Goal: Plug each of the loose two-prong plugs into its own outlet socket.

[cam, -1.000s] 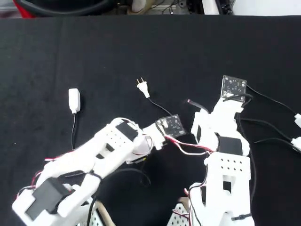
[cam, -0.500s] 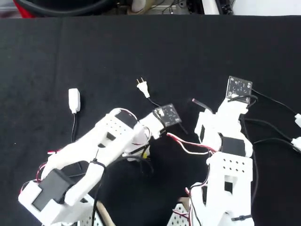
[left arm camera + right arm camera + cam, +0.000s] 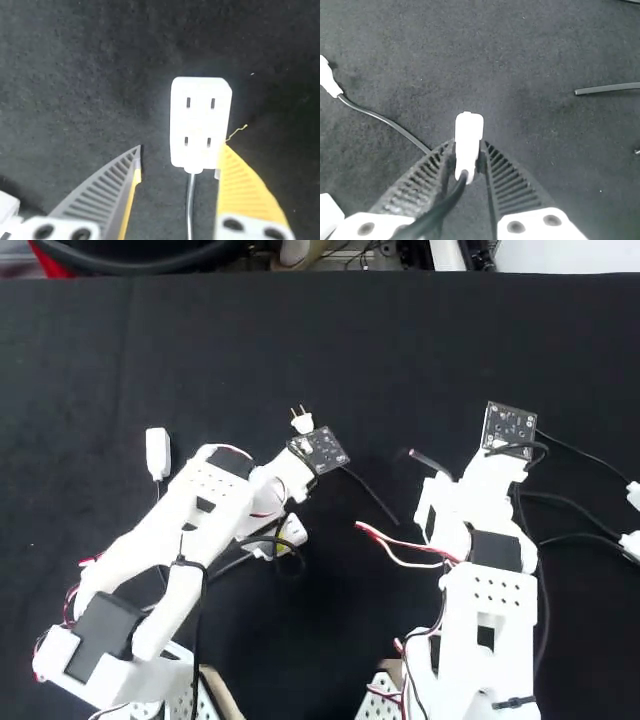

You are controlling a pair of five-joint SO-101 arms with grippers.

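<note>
In the left wrist view a white outlet socket [image 3: 200, 120] with two pairs of slots lies flat on the black cloth. My left gripper [image 3: 180, 149] is open, its tips on either side of the socket's cord end. My right gripper [image 3: 468, 145] is shut on a white plug [image 3: 469, 125] whose black cord runs back between the fingers. In the high view a loose two-prong plug [image 3: 300, 420] lies just beyond the left arm's camera board [image 3: 318, 448], and a white outlet block [image 3: 157, 452] lies at the left. The right arm [image 3: 485, 540] stands at the right.
Another white plug end [image 3: 327, 75] with a black cord lies to one side in the right wrist view, and a loose black cable piece [image 3: 605, 89] to the other. White connectors [image 3: 632, 495] with cords sit at the table's right edge. A black cord [image 3: 370, 498] crosses the middle.
The left arm has moved a little forward and slightly left, ending beside the loose plug. The right arm shifted slightly outward early on and has stayed still since.
</note>
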